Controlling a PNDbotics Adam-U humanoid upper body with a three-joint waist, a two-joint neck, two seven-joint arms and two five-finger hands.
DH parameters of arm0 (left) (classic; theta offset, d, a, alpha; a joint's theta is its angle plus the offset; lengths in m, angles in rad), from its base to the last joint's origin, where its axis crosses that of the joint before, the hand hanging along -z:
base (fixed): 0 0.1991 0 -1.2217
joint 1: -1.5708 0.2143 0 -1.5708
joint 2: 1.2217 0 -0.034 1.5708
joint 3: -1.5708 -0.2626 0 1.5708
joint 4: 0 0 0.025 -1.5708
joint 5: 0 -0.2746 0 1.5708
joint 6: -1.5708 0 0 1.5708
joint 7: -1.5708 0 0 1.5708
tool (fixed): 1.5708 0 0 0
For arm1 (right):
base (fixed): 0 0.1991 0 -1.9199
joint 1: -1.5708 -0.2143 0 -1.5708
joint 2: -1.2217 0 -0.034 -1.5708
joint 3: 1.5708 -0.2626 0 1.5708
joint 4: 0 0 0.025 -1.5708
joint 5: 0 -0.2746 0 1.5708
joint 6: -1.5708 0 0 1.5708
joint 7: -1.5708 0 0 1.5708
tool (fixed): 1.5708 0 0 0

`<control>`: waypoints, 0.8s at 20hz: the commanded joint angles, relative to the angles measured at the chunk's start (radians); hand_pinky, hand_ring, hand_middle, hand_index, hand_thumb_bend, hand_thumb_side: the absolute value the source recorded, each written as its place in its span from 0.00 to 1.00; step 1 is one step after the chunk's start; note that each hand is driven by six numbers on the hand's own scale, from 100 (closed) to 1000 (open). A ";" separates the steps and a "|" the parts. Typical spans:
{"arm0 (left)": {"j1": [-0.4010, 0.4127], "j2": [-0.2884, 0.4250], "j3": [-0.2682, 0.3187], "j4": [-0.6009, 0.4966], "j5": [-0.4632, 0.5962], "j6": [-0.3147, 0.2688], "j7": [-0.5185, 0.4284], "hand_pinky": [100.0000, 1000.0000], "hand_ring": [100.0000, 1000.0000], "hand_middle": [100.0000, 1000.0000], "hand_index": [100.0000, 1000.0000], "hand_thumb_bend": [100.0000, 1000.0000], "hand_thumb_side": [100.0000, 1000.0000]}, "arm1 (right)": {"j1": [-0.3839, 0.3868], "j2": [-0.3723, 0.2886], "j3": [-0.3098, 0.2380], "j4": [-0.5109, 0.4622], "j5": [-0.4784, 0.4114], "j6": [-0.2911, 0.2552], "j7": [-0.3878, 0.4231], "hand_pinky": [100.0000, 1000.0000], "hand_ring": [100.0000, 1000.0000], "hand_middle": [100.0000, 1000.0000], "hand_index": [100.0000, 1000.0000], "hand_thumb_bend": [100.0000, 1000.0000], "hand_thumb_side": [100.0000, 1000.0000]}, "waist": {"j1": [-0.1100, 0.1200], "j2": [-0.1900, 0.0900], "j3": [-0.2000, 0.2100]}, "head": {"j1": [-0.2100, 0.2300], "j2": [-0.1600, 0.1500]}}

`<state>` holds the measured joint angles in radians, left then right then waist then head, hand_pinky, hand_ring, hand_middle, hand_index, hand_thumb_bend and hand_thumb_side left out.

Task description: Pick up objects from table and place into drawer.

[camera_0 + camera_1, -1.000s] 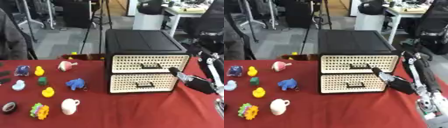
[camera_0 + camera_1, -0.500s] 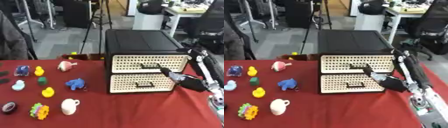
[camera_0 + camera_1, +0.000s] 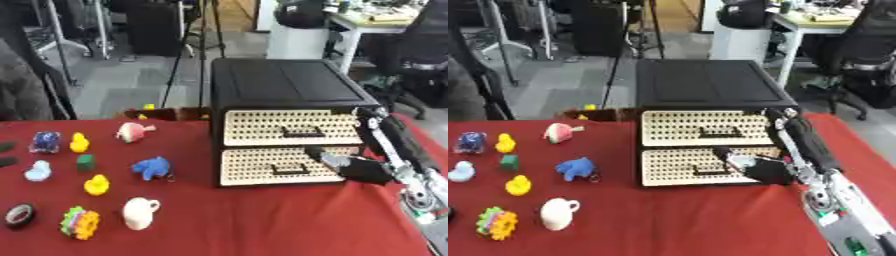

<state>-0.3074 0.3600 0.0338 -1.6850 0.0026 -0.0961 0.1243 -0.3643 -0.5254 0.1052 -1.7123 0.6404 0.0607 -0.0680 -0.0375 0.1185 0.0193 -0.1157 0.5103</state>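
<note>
right robot hand [image 3: 350,166] is held at lower drawer [image 3: 284,166] front, beside its handle [image 3: 290,170] | grasp cannot be told | toys [image 3: 151,167] are left well apart on surface [image 3: 262,220]

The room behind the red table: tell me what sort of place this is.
Probably an office or lab workspace. Behind the red table stand an office chair, a white desk with clutter on it and a tripod on a grey floor. The table itself looks like a test setup, with a drawer cabinet and small toys laid out.

Colours on the red counter [image 3: 262,220]
Black cabinet [image 3: 284,82] with cream dotted drawers [image 3: 289,130]; black hand [image 3: 354,167]; yellow ducks [image 3: 96,185], blue elephant [image 3: 151,167], white mug [image 3: 138,214], green cube [image 3: 85,162], pink-white toy [image 3: 131,132]
</note>
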 commanded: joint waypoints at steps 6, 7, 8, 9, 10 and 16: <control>-0.015 0.007 0.001 -0.015 0.001 0.001 -0.004 0.71 0.77 0.86 0.86 1.00 1.00 | -0.048 -0.009 0.002 0.062 -0.006 -0.009 0.014 0.00 0.00 0.00 0.78 0.65 0.67 | 0.008 -0.010 0.001 | -0.006 -0.014; -0.015 0.007 0.001 -0.014 0.001 0.001 -0.004 0.71 0.77 0.86 0.86 1.00 1.00 | -0.054 -0.007 0.004 0.070 -0.005 -0.011 0.015 0.00 0.00 0.00 0.78 0.65 0.67 | 0.009 -0.010 0.002 | -0.007 -0.015; -0.015 0.006 0.001 -0.014 0.001 0.001 -0.004 0.71 0.77 0.86 0.86 1.00 1.00 | -0.060 -0.006 0.006 0.078 -0.004 -0.012 0.018 0.00 0.00 0.00 0.78 0.64 0.67 | 0.010 -0.011 0.002 | -0.008 -0.015; -0.015 0.005 0.001 -0.014 0.002 0.001 -0.004 0.71 0.77 0.86 0.86 1.00 1.00 | -0.065 -0.005 0.008 0.087 -0.004 -0.014 0.020 0.00 0.00 0.00 0.78 0.65 0.67 | 0.011 -0.011 0.003 | -0.009 -0.015; -0.015 0.005 0.000 -0.013 0.002 0.001 -0.004 0.71 0.77 0.86 0.86 1.00 1.00 | -0.070 -0.004 0.010 0.096 -0.003 -0.015 0.023 0.00 0.00 0.00 0.78 0.65 0.67 | 0.012 -0.011 0.003 | -0.010 -0.016; -0.016 0.005 0.000 -0.013 0.003 0.001 -0.005 0.71 0.77 0.86 0.86 1.00 1.00 | -0.097 -0.002 0.025 0.146 0.005 -0.027 0.039 0.00 0.00 0.00 0.78 0.65 0.67 | 0.016 -0.011 0.006 | -0.014 -0.016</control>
<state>-0.3084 0.3517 0.0333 -1.6848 0.0030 -0.0937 0.1216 -0.4427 -0.5128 0.1330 -1.5675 0.6408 0.0365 -0.0343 -0.0238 0.1185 0.0249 -0.1256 0.5024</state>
